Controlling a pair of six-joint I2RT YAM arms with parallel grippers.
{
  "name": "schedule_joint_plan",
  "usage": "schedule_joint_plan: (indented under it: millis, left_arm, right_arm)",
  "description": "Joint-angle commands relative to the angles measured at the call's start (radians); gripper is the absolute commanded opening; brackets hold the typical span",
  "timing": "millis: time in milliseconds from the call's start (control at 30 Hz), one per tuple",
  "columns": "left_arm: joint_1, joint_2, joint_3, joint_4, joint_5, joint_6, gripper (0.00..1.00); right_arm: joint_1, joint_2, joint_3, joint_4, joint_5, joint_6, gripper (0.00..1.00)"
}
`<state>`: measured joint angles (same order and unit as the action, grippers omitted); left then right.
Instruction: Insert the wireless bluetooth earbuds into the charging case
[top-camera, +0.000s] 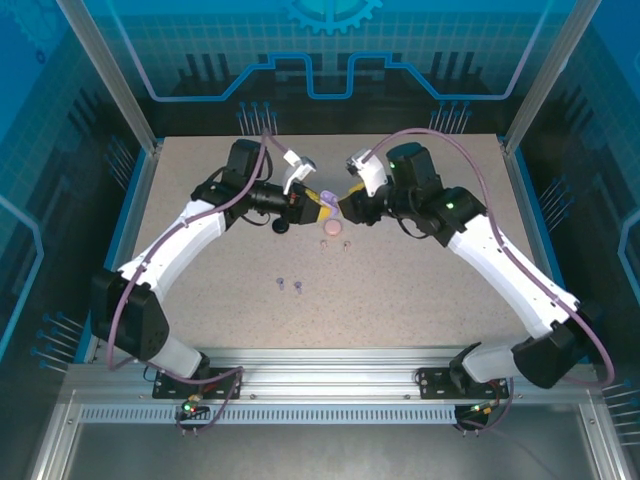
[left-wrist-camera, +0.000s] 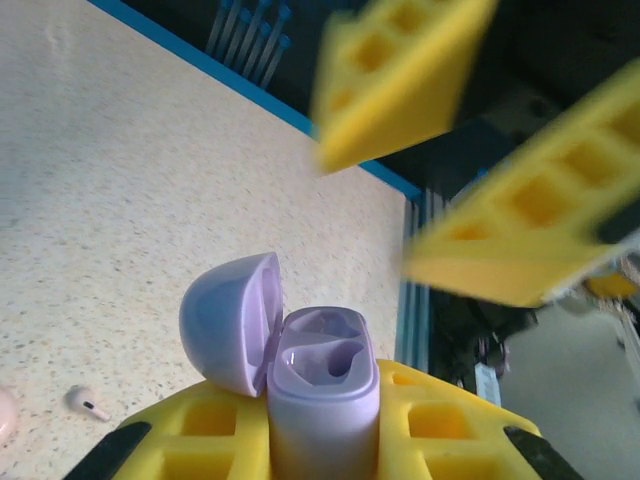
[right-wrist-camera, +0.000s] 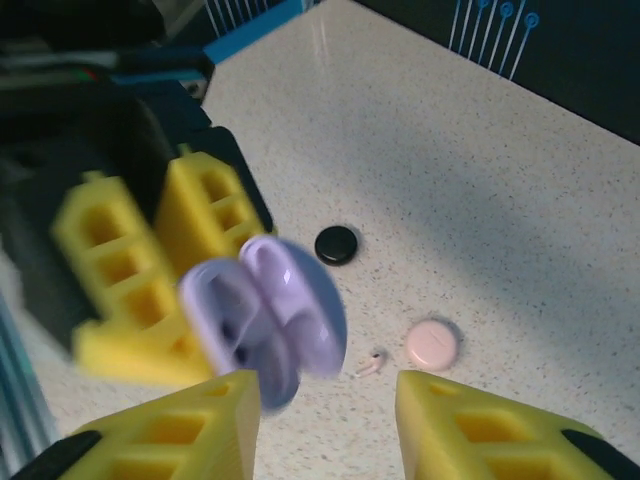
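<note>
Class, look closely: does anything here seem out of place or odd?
Two lilac earbuds lie loose on the table, apart from the lilac case, which the left gripper holds open in the air, wells apparently empty.

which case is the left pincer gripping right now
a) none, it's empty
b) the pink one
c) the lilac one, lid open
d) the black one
c: the left pincer is shut on the lilac case, whose lid is flipped open, while the black case and the pink case lie on the table.
</note>
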<state>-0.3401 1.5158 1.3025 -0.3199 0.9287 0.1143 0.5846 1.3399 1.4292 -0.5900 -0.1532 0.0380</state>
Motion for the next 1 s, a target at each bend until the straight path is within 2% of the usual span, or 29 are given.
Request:
schedule_joint_plan:
  millis: [0, 100, 200, 300, 433, 633, 767, 967]
  left_arm:
    - [0.062, -0.069, -0.078, 0.253, -0.023, -0.164, 0.00]
    - [0.102, -0.121, -0.166, 0.404, -0.093, -0.263, 0.00]
    - [0.133, -0.177, -0.246, 0.512, -0.177, -0.329, 0.00]
    - [0.149, -0.240, -0.324, 0.582, -0.259, -0.362, 0.00]
    - [0.166, -0.310, -0.397, 0.616, -0.358, -0.389, 0.00]
    - [0.222, -0.409, -0.479, 0.647, -0.489, -0.458, 0.00]
    - [0.271, -0.445, -0.498, 0.644, -0.523, -0.500, 0.00]
    - [0.335, -0.475, -0.528, 0.652, -0.587, -0.570, 0.00]
  right_arm:
    - [0.014, -0.104, -0.052, 0.033, 0.000, 0.112, 0.46]
    - [0.045, -0.145, -0.130, 0.066, 0.014, 0.203, 0.52]
    - [0.121, -0.143, -0.196, 0.105, 0.075, 0.277, 0.54]
    - [0.230, -0.084, -0.227, 0.124, 0.176, 0.348, 0.58]
    - [0.340, 0.050, -0.237, 0.174, 0.281, 0.447, 0.59]
    - [0.447, 0.324, -0.100, 0.131, 0.415, 0.571, 0.57]
    - [0.474, 0.500, 0.039, 0.024, 0.491, 0.678, 0.56]
    - [0.489, 0.681, 0.215, -0.108, 0.542, 0.782, 0.53]
